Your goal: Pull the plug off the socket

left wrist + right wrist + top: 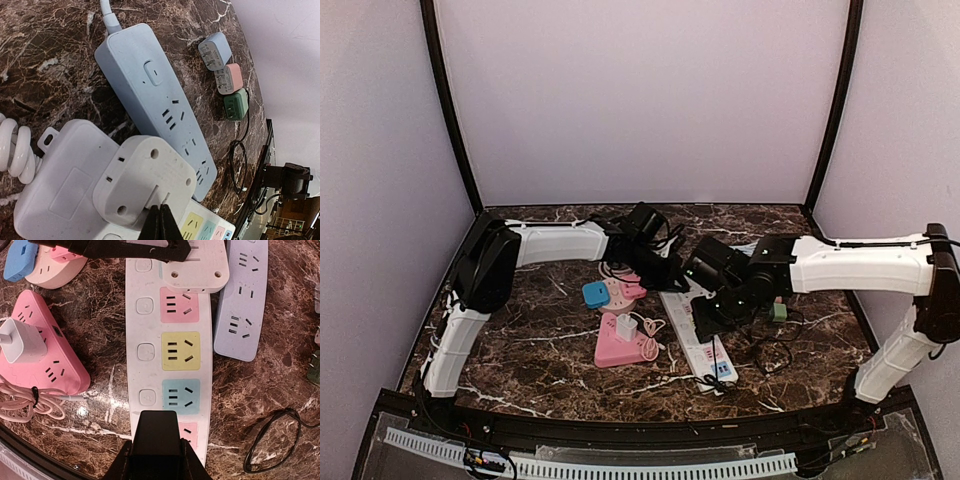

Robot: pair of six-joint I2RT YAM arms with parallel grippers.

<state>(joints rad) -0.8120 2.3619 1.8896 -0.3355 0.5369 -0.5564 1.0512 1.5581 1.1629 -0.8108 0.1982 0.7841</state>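
Left wrist view shows the left gripper with its fingertips pinched together against the white plug, clasping nothing. The plug sits in the far end of the multicoloured strip. The right gripper holds a black plug over the strip's near end. With no grasp, the tips may skid off the plug's smooth face, or the strip's far end may lift along with it.

Adapter: on the long strip's far end.
Shorter strip: right of it.
Triangular socket: left, charger on it.
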